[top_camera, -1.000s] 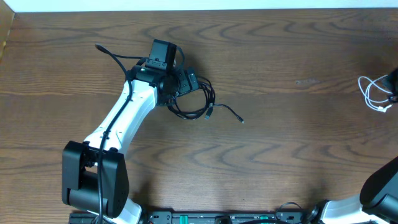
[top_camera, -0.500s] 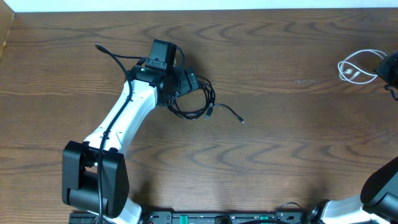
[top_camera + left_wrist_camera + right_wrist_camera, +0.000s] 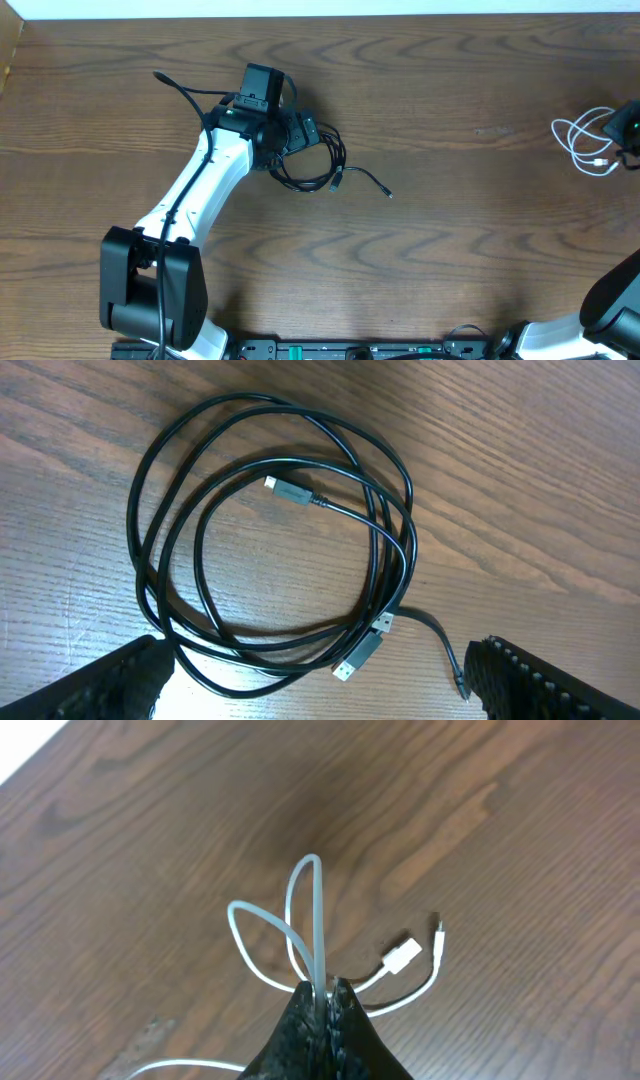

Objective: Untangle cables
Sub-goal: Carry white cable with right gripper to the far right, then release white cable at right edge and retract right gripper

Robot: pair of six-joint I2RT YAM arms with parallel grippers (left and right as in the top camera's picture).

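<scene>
The desk was dark brown wood with a strong, wavy grain. A pale strip bounded it along the top of the overhead frame. The black cables lay coiled on the wood in the upper left-centre, with one thin plug end trailing toward the middle. The left fingers were spread wide, hovering on either side of that coil. At the far right edge, the right fingers were pressed together, pinching the looped white cable, whose plug hung in the air just beside them.
</scene>
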